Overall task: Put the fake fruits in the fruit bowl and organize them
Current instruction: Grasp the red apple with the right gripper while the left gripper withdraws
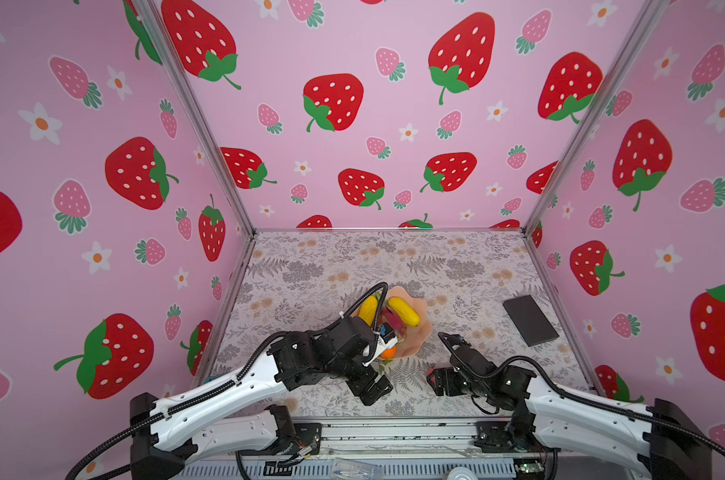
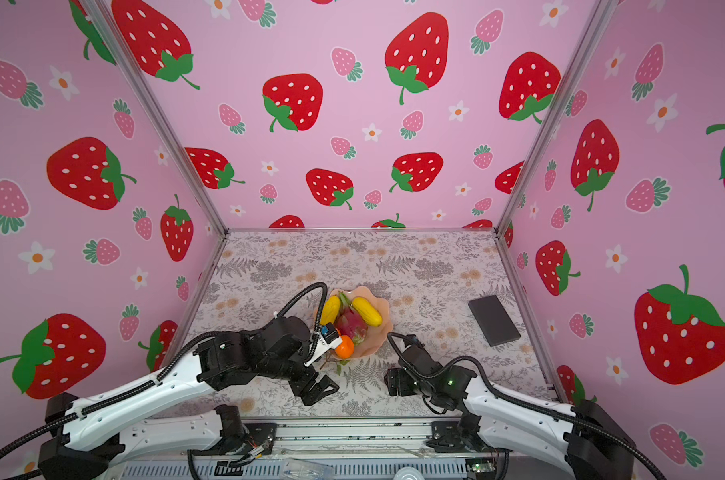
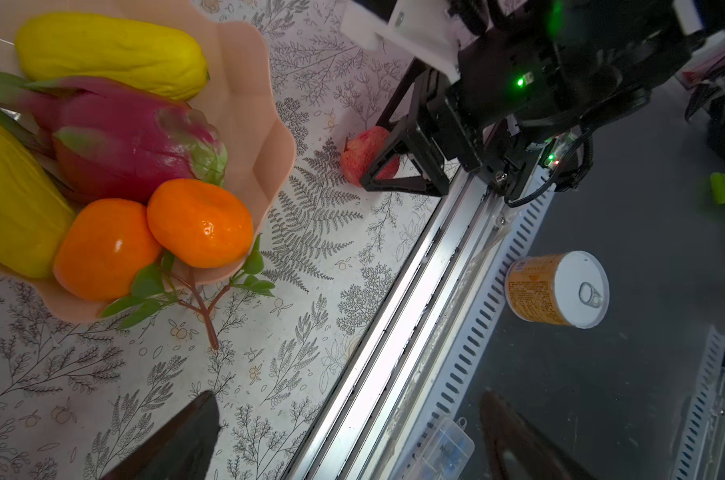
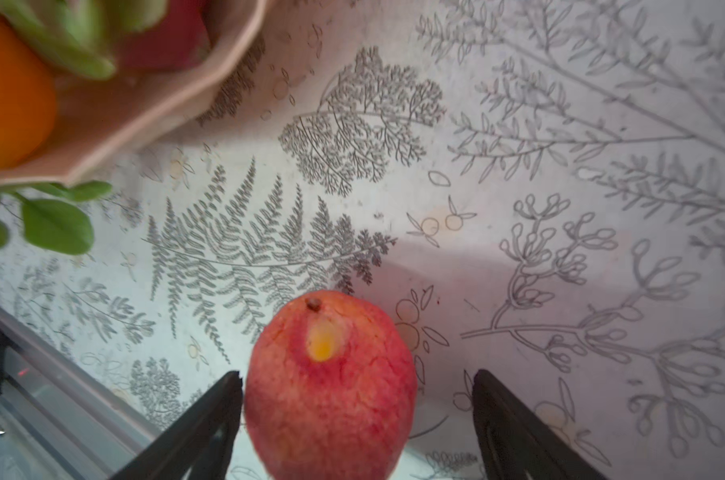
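Though lying outside the fruit bowl point(image 3: 265, 137), sits beside its near-right rim without touching: small red-pink apple point(image 4: 331, 386), on the tabletop point(image 1: 311, 266) close to the front rail point(image 3: 415, 291). Rests on its side, long axis in line with the right jaws, brown nub end turned away from the wrist, out past the fingertips point(image 4: 223, 399). Straddled by those jaws, parted and not clamped: one finger right at the apple's flank, a gap at the opposite one. Carried low over the tabletop by the right arm point(image 1: 489, 374), reaching in from the front right. Inside the bowl: yellow bumpy fruit point(image 2: 331, 309) at left, second yellow bumpy fruit point(image 2: 367, 311) at right, long axes close at the back and splaying frontward; magenta dragon fruit point(image 2: 350, 326) between, green tips rearward; joined oranges point(image 3: 198, 222) at the near rim, leafy stem point(image 3: 198, 299) hanging over it onto the tabletop. Left arm point(image 1: 311, 353) high over the bowl's near-left edge, wrist folded down toward the front rail; left jaws spread wide, gripping nothing.
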